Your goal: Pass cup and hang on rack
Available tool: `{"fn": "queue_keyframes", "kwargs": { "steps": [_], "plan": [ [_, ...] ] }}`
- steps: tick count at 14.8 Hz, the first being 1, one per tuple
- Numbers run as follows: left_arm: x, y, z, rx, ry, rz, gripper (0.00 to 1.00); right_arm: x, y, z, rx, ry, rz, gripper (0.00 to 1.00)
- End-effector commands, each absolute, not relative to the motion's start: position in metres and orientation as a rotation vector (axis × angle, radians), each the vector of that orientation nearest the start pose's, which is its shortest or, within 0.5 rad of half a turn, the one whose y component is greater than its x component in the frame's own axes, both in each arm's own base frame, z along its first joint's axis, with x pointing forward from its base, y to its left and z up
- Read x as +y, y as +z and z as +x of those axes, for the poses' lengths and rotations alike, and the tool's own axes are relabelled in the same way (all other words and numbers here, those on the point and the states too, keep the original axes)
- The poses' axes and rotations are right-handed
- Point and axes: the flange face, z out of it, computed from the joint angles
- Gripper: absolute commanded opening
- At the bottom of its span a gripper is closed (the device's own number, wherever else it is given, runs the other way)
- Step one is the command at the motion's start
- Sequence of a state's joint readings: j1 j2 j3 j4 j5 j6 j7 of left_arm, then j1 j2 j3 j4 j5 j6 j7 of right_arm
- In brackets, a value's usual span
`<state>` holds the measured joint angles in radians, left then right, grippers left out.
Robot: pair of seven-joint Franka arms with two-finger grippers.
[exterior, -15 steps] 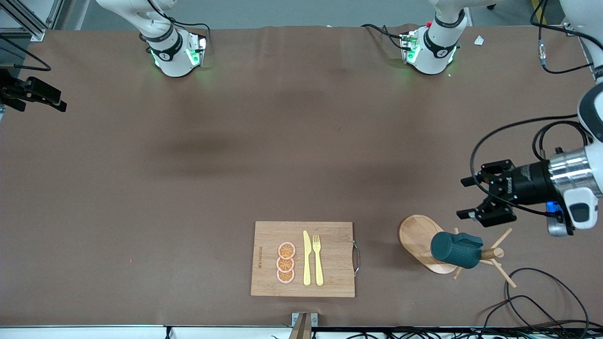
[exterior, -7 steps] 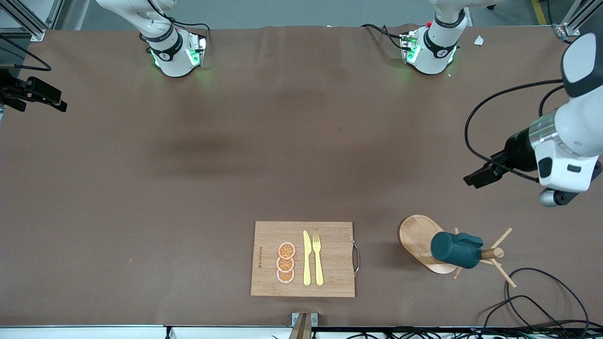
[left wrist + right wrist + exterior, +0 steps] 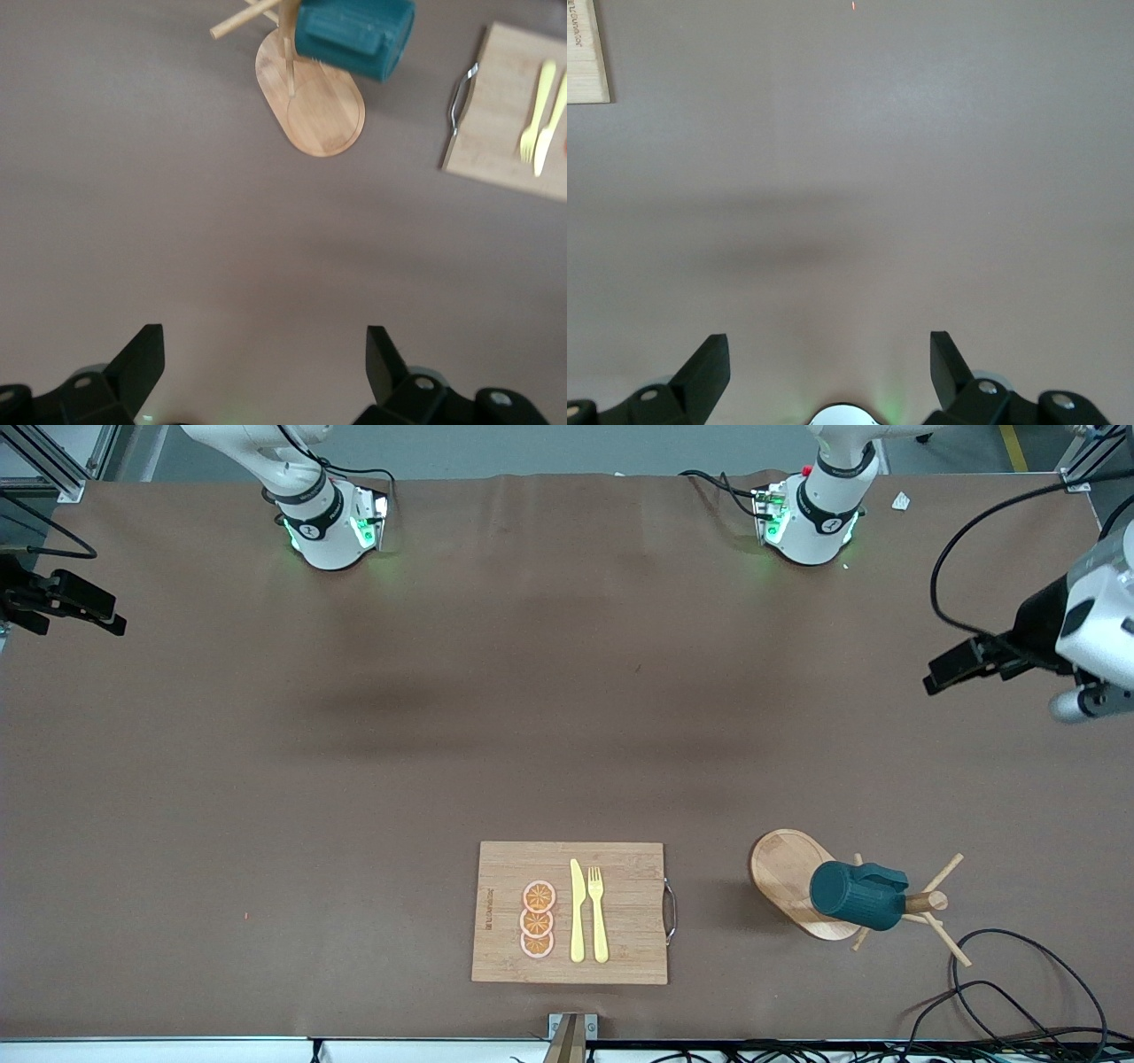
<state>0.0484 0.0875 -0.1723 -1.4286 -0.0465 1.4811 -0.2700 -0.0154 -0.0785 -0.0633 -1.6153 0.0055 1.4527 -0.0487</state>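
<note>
Teal cup [image 3: 858,896] hangs on your wooden rack [image 3: 797,881]. Your left gripper [image 3: 952,668] and right gripper [image 3: 75,607] hover spread, empty.

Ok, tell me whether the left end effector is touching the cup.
Apart. The front view shows the left end effector open over bare table, with a wide gap to the cup hanging on the rack.

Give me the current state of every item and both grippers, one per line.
cup: hung on the rack, lying sideways on a peg, not held.
rack: upright on the table, toward the left arm's end.
cutting board: flat on the table, carrying the cutlery and slices.
knife: flat on the board, beside the fork.
fork: flat on the board.
orange slices: three in a row on the board.
left gripper: jaws open, empty, over the table.
right gripper: jaws open, empty, waiting.
</note>
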Motion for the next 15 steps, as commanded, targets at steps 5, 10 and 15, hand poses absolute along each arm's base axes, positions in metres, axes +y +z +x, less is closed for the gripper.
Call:
{"fn": "queue_keyframes", "kwargs": {
  "steps": [5,10,15],
  "plan": [
    [-0.063,0.629,0.494,0.093,-0.037,-3.141,1.00,-0.041,0.638,0.506,0.034,0.121,-3.120,1.00],
    [-0.067,0.644,0.490,0.092,-0.036,-3.087,1.00,-0.042,0.637,0.506,0.037,0.128,-3.120,1.00],
    [-0.062,0.664,0.501,0.099,-0.100,-3.094,1.00,-0.042,0.637,0.506,0.037,0.128,-3.120,1.00]
  ]
}}
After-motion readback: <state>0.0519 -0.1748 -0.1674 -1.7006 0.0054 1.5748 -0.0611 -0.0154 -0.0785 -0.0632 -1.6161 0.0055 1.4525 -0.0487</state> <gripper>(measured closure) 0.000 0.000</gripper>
